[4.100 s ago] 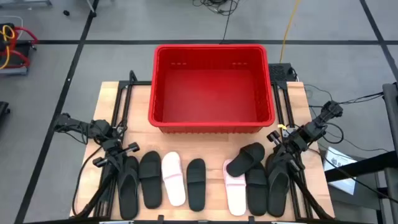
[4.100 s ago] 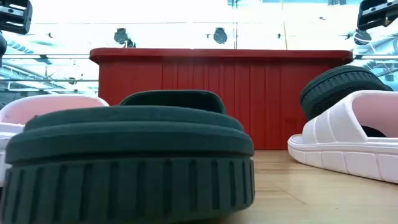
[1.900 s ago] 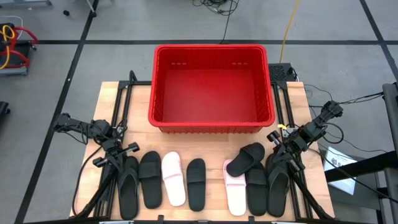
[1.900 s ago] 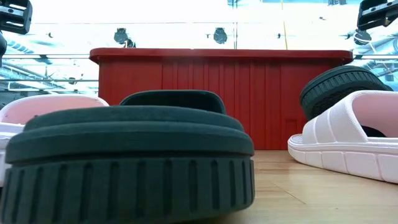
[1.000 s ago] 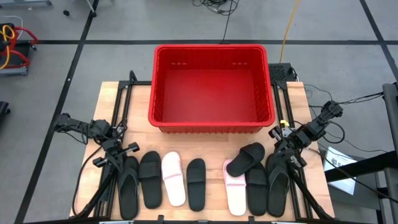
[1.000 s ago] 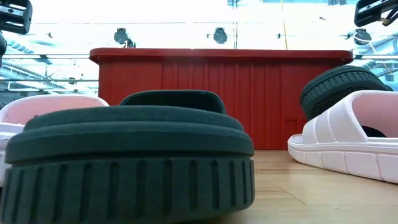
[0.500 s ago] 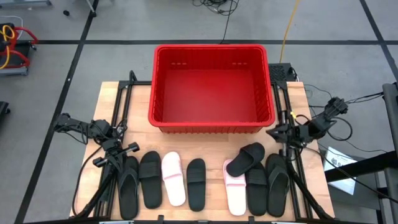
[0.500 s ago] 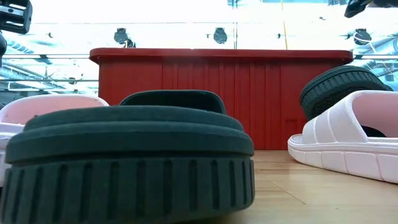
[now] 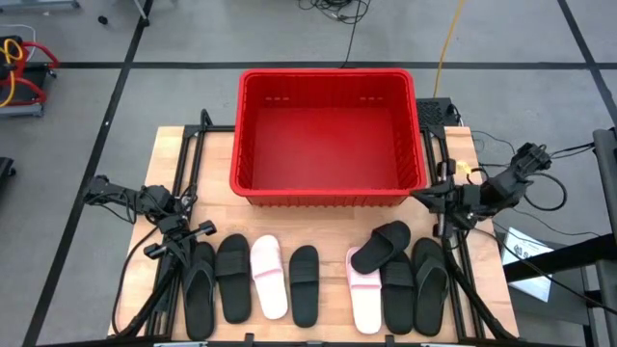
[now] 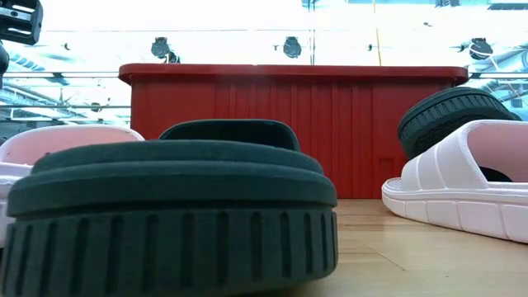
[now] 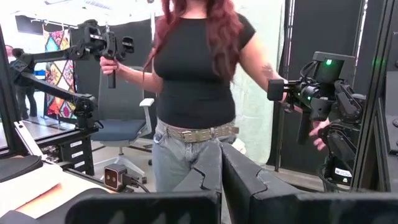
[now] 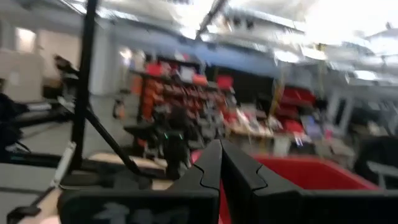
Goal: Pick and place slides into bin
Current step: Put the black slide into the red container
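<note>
The red bin (image 9: 328,135) stands at the table's far middle. Several slides lie in a row along the near edge: black ones (image 9: 232,278) (image 9: 304,284) (image 9: 429,294), a black flip-flop (image 9: 198,289) and two pale pink ones (image 9: 269,278) (image 9: 364,289). One black slide (image 9: 381,246) lies askew, one end resting on the right pink slide; it also shows in the low view (image 10: 454,115). My left gripper (image 9: 188,253) is shut and empty above the left end of the row. My right gripper (image 9: 421,197) is shut and empty, raised beside the bin's near right corner.
A person (image 11: 199,81) stands beyond the table's near edge holding two control arms. Black frame rails (image 9: 193,154) (image 9: 442,154) run along both sides of the bin. Bare wood (image 9: 308,226) lies between the bin and the row of slides.
My right gripper has risen, leaving the top of the low view, and gone toward the table's far edge, turning to point at the bin's near right corner. The slides and my left arm have stayed where they were.
</note>
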Robot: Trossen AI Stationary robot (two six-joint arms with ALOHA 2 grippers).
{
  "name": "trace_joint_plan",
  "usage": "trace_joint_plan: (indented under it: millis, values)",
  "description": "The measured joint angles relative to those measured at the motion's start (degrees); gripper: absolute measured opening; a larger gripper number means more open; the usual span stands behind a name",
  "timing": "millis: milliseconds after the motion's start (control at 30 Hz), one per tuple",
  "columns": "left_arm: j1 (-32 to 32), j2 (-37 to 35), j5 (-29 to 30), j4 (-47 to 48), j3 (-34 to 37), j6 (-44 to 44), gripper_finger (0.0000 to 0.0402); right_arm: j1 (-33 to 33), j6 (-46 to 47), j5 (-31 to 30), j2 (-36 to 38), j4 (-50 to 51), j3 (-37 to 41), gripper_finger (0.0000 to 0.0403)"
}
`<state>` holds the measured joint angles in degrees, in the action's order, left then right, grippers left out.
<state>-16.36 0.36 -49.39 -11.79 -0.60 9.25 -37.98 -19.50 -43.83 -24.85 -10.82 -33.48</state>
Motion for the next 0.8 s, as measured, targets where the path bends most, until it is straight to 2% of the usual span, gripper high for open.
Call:
trace_joint_plan:
  millis: [133, 233, 333, 433, 500, 633, 700, 800]
  values:
    - [-0.01, 0.0, 0.05, -0.09, 0.0, -0.35, 0.0008, 0.01, 8.14, -5.61, -3.17, 2.36, -0.83, 0.0]
    - [0.0, 0.0, 2.39, -1.38, 0.0, -0.14, 0.0008, 0.0, 12.2, -5.8, -5.16, 2.24, -0.83, 0.0]
    - [0.0, 0.0, 5.71, -3.58, 0.0, -0.59, 0.0008, 0.0, 12.87, -6.24, -6.67, 2.11, -0.83, 0.0]
    - [0.48, 0.0, 12.98, -6.47, 0.0, -5.22, 0.0008, 0.0, 12.87, -8.79, -7.67, 2.07, -0.83, 0.0]
    - [1.08, -0.01, 19.43, -8.01, 0.0, -1.99, 0.0008, 0.02, 12.87, -9.01, -7.9, 2.07, -0.83, 0.0]
    - [2.84, 0.0, 29.31, -6.1, -0.01, 13.8, 0.0008, 0.02, 12.87, -8.92, -7.91, 1.85, -0.83, 0.0]
    - [3.71, 0.02, 30.47, -3.42, -0.84, 17.87, 0.0008, 0.02, 12.87, -8.89, -7.91, 1.83, -0.83, 0.0]
    - [4.54, 0.02, 30.07, 0.02, -3.67, 18.77, 0.0008, 0.02, 12.87, -8.68, -7.91, 1.83, -0.83, 0.0]
